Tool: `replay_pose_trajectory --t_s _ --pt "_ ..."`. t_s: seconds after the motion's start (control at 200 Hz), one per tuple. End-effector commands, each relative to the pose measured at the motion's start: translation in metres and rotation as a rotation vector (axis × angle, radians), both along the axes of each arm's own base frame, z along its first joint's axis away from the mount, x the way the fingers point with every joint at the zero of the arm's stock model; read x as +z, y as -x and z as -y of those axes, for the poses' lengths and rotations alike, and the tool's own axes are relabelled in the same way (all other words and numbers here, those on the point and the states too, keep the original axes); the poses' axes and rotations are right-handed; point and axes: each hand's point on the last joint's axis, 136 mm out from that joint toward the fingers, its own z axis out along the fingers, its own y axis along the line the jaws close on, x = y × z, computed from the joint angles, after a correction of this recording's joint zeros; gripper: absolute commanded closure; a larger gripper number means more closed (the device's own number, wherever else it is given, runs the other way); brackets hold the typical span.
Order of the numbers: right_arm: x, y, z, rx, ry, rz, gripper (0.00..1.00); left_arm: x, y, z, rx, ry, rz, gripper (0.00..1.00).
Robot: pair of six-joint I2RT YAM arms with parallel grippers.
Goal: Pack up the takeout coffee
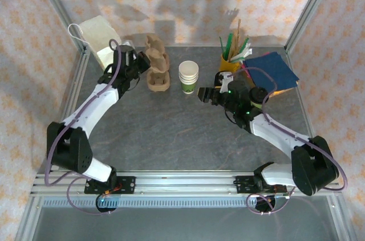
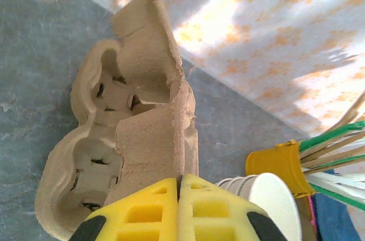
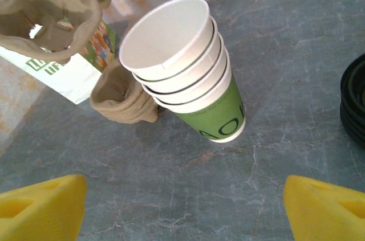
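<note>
Gripping cardboard carrier, left pincer clenched; right pincer released facing cup stack

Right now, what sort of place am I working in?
Probably a mock coffee-takeout counter in a test rig: stacked cups, cup carriers, a pot of stirrers, aluminium rails around the table.

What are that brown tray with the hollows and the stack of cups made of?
The drink carrier looks like moulded paper pulp: matte tan, rough fibrous surface, ragged edges. The stacked cups look like paper: smooth white walls, rolled rims, a green band on the bottom one. Any inner coating cannot be told.
</note>
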Motion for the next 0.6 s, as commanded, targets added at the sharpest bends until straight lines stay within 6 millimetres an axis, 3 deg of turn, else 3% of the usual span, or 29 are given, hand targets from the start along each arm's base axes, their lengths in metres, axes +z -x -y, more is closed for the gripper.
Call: replay_pose_trajectory --t_s 0.0,0.31,0.596 --pt "0.025 0.004 -0.002 0.023 -0.020 0.091 0.11 0.022 0.018 -0.003 -0.047 -0.042 0.036 1.00" --pt "0.067 0.016 -0.021 0.154 -0.060 0.123 0.12 0.065 0.077 0.002 -0.194 -0.131 0.082 1.00" --pt "0.112 0.033 -0.052 0.293 -0.010 0.148 0.13 0.064 0.134 0.014 -0.361 -0.142 0.030 1.00"
